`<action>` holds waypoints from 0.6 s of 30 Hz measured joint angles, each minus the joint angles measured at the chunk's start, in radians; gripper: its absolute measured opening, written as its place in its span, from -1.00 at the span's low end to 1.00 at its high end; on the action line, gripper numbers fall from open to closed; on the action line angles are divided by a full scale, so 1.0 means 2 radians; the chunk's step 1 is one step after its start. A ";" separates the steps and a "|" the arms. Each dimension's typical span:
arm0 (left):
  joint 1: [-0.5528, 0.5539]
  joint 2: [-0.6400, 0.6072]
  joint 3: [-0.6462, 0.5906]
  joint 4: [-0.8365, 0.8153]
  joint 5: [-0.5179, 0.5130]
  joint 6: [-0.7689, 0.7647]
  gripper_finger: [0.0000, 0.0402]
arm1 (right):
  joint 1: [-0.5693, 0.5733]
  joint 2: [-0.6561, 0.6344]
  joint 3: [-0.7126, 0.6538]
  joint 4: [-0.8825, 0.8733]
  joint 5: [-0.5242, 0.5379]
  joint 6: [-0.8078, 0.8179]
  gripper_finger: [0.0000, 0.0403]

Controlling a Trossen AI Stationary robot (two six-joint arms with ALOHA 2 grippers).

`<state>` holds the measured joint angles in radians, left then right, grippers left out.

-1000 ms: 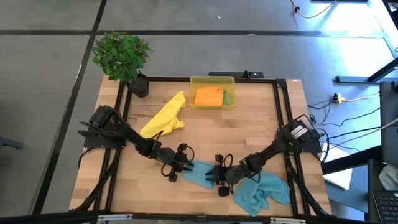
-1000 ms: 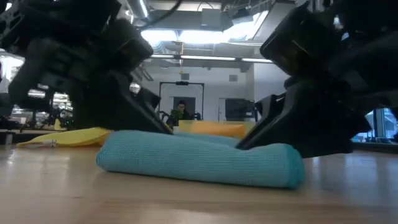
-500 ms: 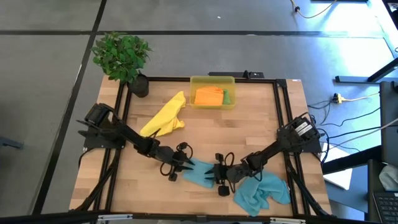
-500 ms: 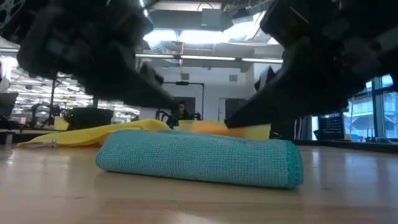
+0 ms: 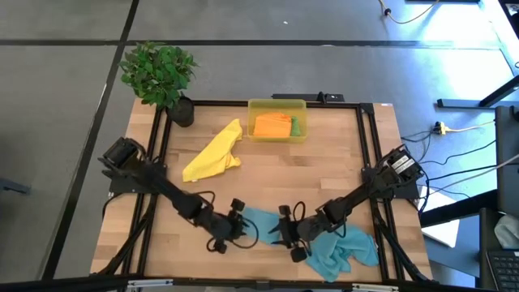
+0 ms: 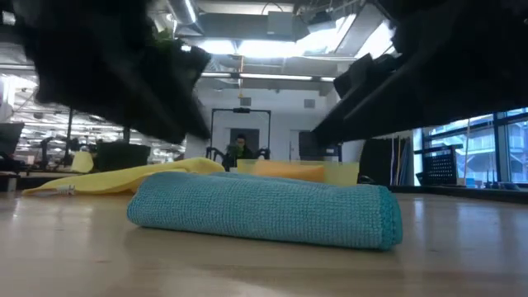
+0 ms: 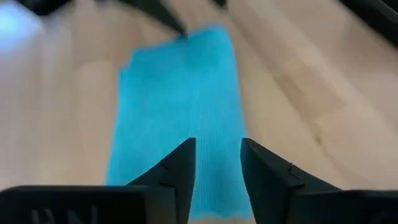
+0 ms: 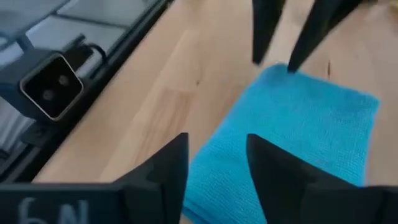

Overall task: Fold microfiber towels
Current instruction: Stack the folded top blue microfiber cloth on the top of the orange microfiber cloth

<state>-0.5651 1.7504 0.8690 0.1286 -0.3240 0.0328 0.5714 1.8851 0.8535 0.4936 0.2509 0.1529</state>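
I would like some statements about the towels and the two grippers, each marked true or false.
1. The folded teal towel lies on the table between the two grippers. True.
2. The left gripper clamps this towel. False: its fingers are apart with nothing held.
3. The yellow towel is inside the yellow bin. False: it lies on the table beside the bin.
4. An orange towel is in the bin. True.
5. The right gripper is open above the folded towel. True.

Bare table (image 5: 324, 178) mid-board; bin (image 5: 276, 120), plant (image 5: 159, 73) along far edge.
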 joint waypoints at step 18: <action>-0.019 0.041 0.025 -0.057 -0.019 0.062 0.13 | 0.017 0.001 0.054 -0.102 0.026 0.001 0.26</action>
<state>-0.6022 1.8322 0.9191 0.0141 -0.3619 0.1564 0.6052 1.8870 0.9607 0.2890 0.3038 0.1554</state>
